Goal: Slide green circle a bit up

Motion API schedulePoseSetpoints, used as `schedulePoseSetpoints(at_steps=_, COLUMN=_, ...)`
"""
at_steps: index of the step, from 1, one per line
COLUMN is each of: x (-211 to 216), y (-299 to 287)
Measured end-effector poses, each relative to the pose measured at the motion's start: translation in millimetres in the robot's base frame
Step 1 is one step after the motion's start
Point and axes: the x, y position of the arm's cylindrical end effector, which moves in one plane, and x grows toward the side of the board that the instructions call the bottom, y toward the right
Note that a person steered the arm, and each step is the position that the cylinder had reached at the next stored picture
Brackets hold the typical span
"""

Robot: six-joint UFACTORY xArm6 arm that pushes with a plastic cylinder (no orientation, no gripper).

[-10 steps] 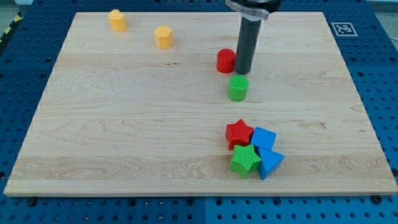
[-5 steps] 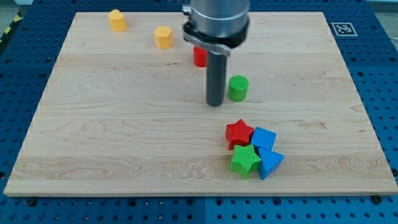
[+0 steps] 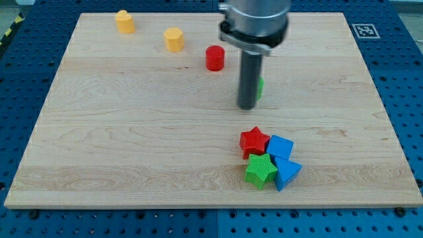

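One block concerned: green circle [image 3: 260, 86], mostly hiding behind rod. My tip [image 3: 246, 106] sitting just below it. No fingers fitted; pushing straight up, gently, avoiding red circle [image 3: 214, 58].

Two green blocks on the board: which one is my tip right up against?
The green circle, mostly hidden behind the rod, with my tip at its lower left edge. The green star sits apart in the cluster near the view's bottom.
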Motion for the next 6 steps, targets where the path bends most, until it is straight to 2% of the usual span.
schedulePoseSetpoints(at_steps=1, x=0, y=25)
schedulePoseSetpoints(at_steps=2, x=12, y=34)
schedulePoseSetpoints(at_steps=3, x=8, y=41)
schedulePoseSetpoints(at_steps=5, x=-14, y=-33)
schedulePoseSetpoints(at_steps=6, x=-8, y=-29)
